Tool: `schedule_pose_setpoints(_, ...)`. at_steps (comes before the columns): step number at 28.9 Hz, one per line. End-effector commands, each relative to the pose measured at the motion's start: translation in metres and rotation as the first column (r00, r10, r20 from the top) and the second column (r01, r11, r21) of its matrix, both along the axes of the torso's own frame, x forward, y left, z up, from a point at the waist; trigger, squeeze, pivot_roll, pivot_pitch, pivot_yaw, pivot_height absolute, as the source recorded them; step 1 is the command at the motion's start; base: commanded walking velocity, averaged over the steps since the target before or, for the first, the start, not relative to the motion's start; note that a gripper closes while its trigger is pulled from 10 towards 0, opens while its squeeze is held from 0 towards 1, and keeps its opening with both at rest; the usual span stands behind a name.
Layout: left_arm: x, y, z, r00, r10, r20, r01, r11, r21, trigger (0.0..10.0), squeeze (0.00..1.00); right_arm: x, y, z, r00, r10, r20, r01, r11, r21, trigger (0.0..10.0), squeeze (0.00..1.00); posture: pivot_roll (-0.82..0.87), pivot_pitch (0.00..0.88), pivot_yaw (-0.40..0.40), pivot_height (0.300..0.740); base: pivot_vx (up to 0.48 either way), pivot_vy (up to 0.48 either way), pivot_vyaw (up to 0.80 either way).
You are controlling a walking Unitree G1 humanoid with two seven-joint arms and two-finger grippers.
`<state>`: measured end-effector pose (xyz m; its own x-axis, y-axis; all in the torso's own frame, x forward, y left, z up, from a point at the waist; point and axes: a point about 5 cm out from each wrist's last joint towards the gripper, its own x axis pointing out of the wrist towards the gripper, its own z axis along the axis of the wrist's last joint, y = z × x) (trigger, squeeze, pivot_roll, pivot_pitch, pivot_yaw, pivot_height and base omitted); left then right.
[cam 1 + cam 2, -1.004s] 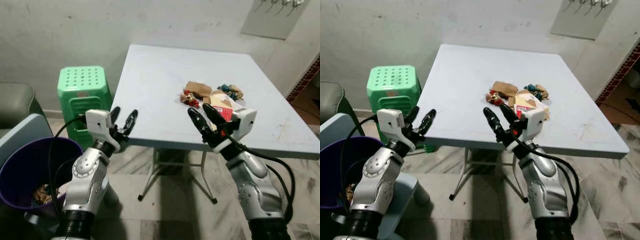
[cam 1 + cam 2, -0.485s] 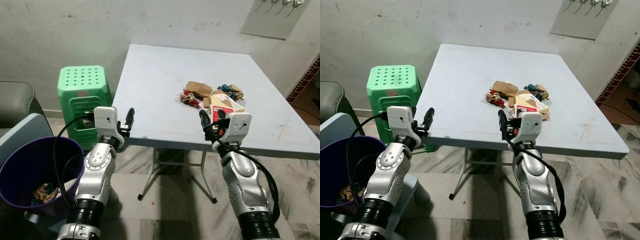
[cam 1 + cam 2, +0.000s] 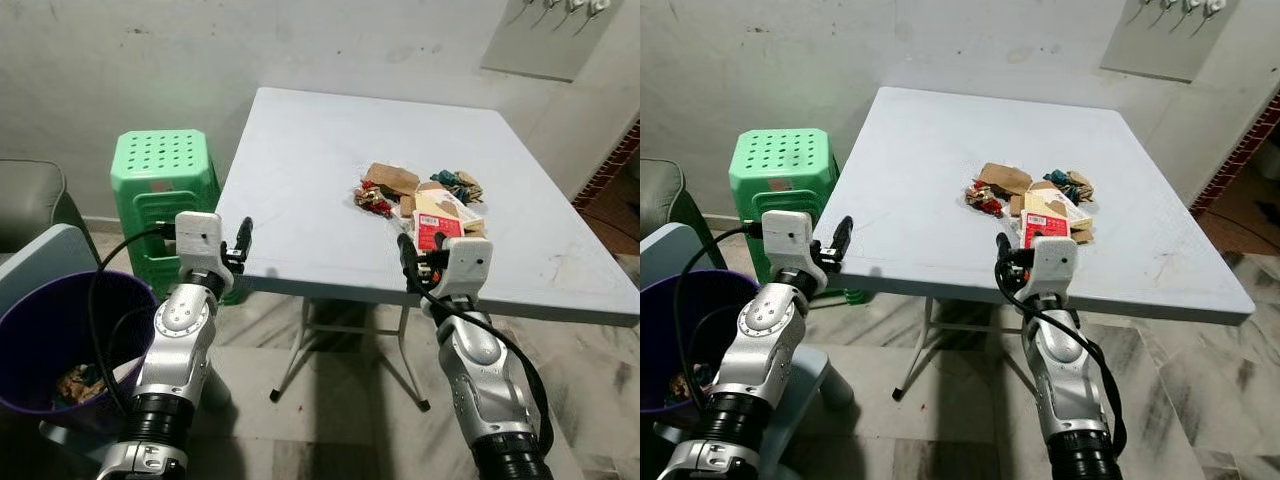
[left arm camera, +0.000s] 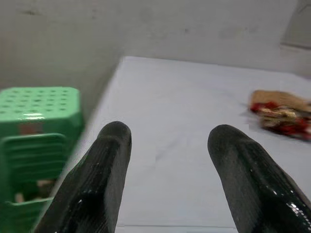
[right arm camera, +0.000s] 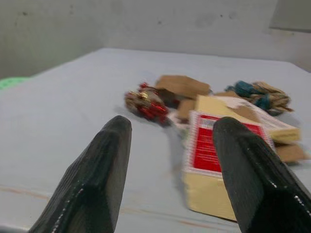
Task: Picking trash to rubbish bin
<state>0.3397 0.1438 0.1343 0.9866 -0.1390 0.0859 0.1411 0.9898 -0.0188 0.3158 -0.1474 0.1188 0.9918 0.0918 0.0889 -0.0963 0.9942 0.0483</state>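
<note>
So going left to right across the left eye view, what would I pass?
Purple bin → green stool → left tool → red wrapper → red-and-cream box.

Plain room of a home, stained grey plaster wall (image 3: pixel 120 60) at 12 o'clock, pale folding table (image 3: pixel 300 190) in the middle, green plastic stool (image 3: pixel 165 190) at 10 o'clock, grey sofa arm (image 3: pixel 30 200) at 9 o'clock, marble-patterned tile floor (image 3: pixel 340 420) at 6 o'clock
</note>
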Motion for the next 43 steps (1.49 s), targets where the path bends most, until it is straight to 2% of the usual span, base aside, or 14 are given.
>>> schedule_pose_setpoints(1,0.0,-0.005,-0.001,1.0,-0.025,-0.006,0.025,1.0,0.004,10.0,0.0,-0.002,-0.004,0.003,1.0,-0.014,0.017,0.014,1.0,-0.002,10.0,0.0,0.01,0.0,-0.083,0.74,0.0,-0.461,0.0)
schedule_pose_setpoints(11,-0.002,-0.008,-0.004,0.999,-0.036,-0.013,0.036,0.999,-0.005,10.0,0.0,-0.006,-0.004,0.001,1.0,-0.007,0.013,0.007,1.0,-0.01,10.0,0.0,0.0,0.0,-0.09,0.74,0.0,-0.46,0.0)
schedule_pose_setpoints(17,0.0,-0.011,-0.009,0.998,-0.019,-0.062,0.016,0.999,-0.037,10.0,0.0,-0.01,-0.006,-0.002,1.0,-0.004,-0.003,0.004,1.0,-0.016,10.0,0.0,0.0,0.0,-0.092,0.74,0.0,0.0,0.0)
schedule_pose_setpoints(24,0.0,-0.013,-0.012,0.995,0.0,-0.101,-0.002,1.0,-0.021,10.0,0.0,-0.013,-0.008,-0.005,1.0,-0.001,-0.012,0.001,1.0,-0.026,10.0,0.0,0.0,0.0,-0.093,0.74,0.0,0.0,0.0)
schedule_pose_setpoints(35,-0.002,-0.011,-0.012,0.995,-0.003,-0.097,0.0,1.0,-0.029,10.0,0.0,-0.019,-0.01,-0.008,0.999,0.014,-0.035,-0.016,0.999,-0.051,10.0,0.0,-0.01,0.0,-0.089,0.74,0.0,0.0,0.0)
schedule_pose_setpoints(43,-0.003,-0.012,-0.006,0.998,-0.032,-0.061,0.031,0.999,-0.012,10.0,0.0,-0.02,-0.01,0.0,0.999,0.019,0.028,-0.017,0.998,-0.054,10.0,0.0,-0.01,0.0,-0.087,0.74,0.103,0.0,0.0)
